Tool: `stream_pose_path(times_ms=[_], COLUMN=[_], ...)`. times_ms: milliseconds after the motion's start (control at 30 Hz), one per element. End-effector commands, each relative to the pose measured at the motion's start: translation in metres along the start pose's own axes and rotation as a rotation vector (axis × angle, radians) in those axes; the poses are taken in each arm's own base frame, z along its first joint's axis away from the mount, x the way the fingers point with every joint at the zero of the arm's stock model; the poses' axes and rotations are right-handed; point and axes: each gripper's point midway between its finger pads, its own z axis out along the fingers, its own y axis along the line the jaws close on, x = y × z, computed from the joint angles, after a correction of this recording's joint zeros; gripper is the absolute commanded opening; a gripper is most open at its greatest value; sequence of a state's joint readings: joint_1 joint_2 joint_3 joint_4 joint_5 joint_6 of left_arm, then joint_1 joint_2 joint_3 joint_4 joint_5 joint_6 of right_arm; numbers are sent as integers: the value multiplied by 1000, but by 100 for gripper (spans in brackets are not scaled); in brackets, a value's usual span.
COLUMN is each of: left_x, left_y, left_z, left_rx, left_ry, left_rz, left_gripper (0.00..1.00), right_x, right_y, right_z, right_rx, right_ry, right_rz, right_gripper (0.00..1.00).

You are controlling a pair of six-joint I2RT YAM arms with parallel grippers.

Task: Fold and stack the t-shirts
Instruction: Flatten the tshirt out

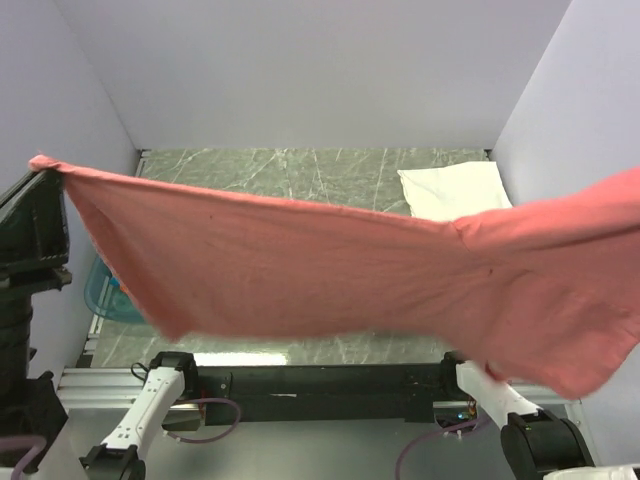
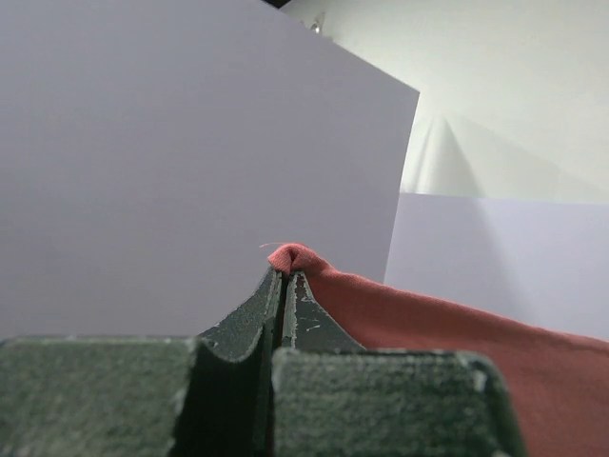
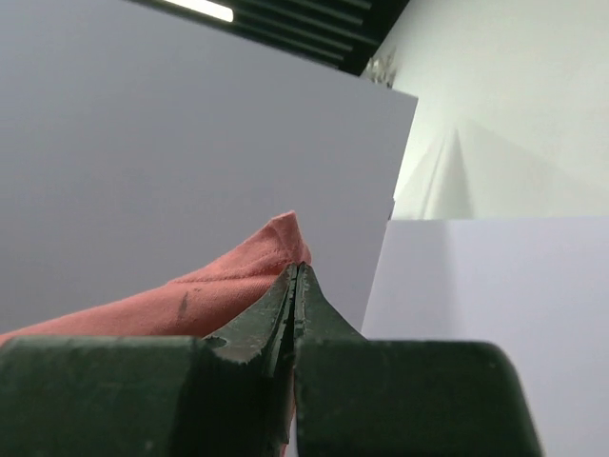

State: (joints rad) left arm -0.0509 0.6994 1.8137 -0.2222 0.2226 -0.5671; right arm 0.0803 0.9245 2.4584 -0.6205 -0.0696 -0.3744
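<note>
Red shirt [image 1: 330,270]: soft matte cloth, stretched mid-air over table [image 1: 300,175], lower hem sagging, spanning top view side to side. L gripper [image 2: 285,276] clamped on bunched corner; R gripper [image 3: 298,271] pinched on opp. edge. White shirt [image 1: 455,188] folded flat, rectangular, at far right of green marbled table. Translucent blue basket [image 1: 105,295] partly hidden under cloth at left.

1. T-shirts: two. One dusty-red t-shirt [image 1: 300,265], one white t-shirt [image 1: 455,188].
2. Grippers: two. One left gripper [image 2: 285,276], one right gripper [image 3: 297,271].
3. Baskets: one blue plastic basket [image 1: 95,295], partly hidden.
4. Tables: one green marbled table [image 1: 300,175].
</note>
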Motion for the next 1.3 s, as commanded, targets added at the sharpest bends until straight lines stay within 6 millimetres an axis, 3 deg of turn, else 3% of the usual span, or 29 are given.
stream_pose_path(times_ms=[0, 100, 133, 200, 233, 267, 300, 333, 400, 433, 500, 533, 600, 633, 667, 700, 733, 767, 833, 867, 900, 933, 1000, 1033, 1067, 1100, 1133, 1167, 1267], left_x=[24, 55, 63, 97, 109, 143, 160, 180, 235, 259, 309, 339, 374, 408, 420, 437, 475, 484, 528, 534, 543, 562, 571, 587, 590, 596, 614, 615, 634], left_y=[20, 40, 43, 64, 71, 88, 97, 109, 139, 155, 185, 203, 226, 245, 254, 266, 286, 296, 323, 330, 337, 347, 357, 363, 367, 371, 377, 382, 393], left_z=[7, 9, 8, 7, 6, 2, 0, 0, -14, -14, -33, -38, -48, -57, -55, -58, -73, -66, -86, -78, -80, -91, -83, -93, -83, -80, -100, -89, -92], left_rx=[-54, -90, -92, -132, -139, -163, -175, -191, -246, -266, -333, -368, -411, -449, -458, -482, -527, -536, -606, -611, -623, -648, -653, -664, -649, -647, -673, -665, -676], left_ry=[46, 110, 126, 196, 215, 283, 315, 350, 457, 489, 581, 637, 686, 759, 778, 813, 900, 911, 1006, 1006, 1022, 1059, 1059, 1100, 1099, 1101, 1173, 1162, 1193], left_rz=[-14, -21, -22, -28, -30, -40, -44, -50, -61, -63, -65, -72, -72, -84, -80, -80, -91, -80, -81, -76, -76, -78, -67, -75, -69, -65, -80, -70, -71], left_gripper=[1, 1, 0, 1, 1, 1, 1, 0, 1, 0, 0, 0, 0, 0, 0, 0, 0, 0, 0, 0, 0, 0, 0, 1, 0, 0, 0, 0, 0], right_x=[61, 99, 127, 149, 182, 192, 207, 244, 276, 314, 355, 393, 439, 471, 504, 522, 538, 580, 605, 642, 648, 678, 692, 699, 719, 720, 735, 740, 750], right_y=[11, 24, 34, 42, 54, 57, 63, 77, 95, 112, 132, 148, 170, 183, 195, 203, 211, 227, 234, 248, 247, 256, 256, 258, 263, 262, 267, 268, 273], right_z=[34, 44, 47, 50, 50, 51, 51, 46, 44, 33, 30, 15, 12, -3, -4, -6, -6, -16, -3, -16, -1, -12, 1, 3, -7, 5, -2, -2, 3], right_rx=[-6, -39, -63, -80, -108, -115, -125, -157, -207, -247, -299, -334, -385, -409, -420, -433, -447, -467, -456, -472, -455, -464, -443, -444, -450, -446, -452, -454, -457], right_ry=[141, 213, 271, 305, 374, 384, 407, 478, 514, 586, 622, 688, 708, 757, 788, 818, 840, 919, 950, 1024, 1014, 1070, 1078, 1082, 1125, 1106, 1134, 1143, 1142], right_rz=[-30, -26, -31, -35, -35, -38, -36, -34, -16, -4, 16, 26, 28, 41, 51, 66, 83, 105, 128, 138, 139, 140, 124, 119, 119, 111, 109, 108, 115], right_gripper=[0, 0, 0, 0, 0, 0, 0, 0, 0, 0, 0, 0, 0, 0, 0, 0, 0, 0, 0, 0, 0, 0, 0, 0, 0, 0, 0, 0, 0])
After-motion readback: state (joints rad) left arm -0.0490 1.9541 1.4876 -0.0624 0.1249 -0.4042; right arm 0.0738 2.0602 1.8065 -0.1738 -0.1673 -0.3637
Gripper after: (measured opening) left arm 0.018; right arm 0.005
